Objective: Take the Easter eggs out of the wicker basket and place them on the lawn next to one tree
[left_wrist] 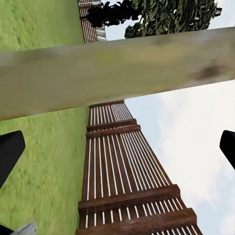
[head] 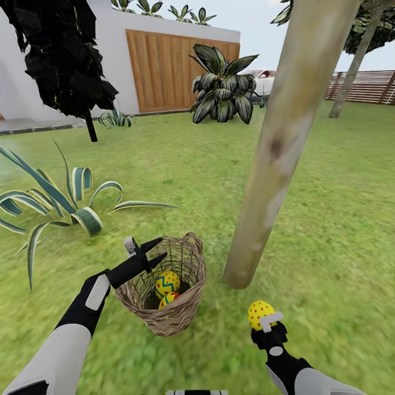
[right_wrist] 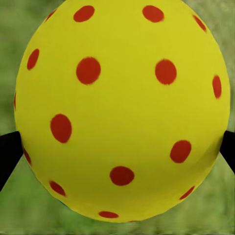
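The lawn spreads green all round the tree, whose pale leaning trunk I take as my landmark. Just beside its foot, on the side of my left arm, stands the wicker basket, tipped a little, with two Easter eggs inside: one with blue zigzags above, another half hidden below it. My left gripper hovers over the basket's rim with its fingers apart and nothing between them. Near the trunk's foot on the other side, my right gripper is clamped on the third egg, its dark fingers pressing the yellow, red-dotted shell from both flanks.

So I judge the task about a third along: one egg is out and close to the tree but not yet set down, and two wait in the basket.

I cannot tell whether the held egg touches the grass; the basket's wall hides most of the lower egg.
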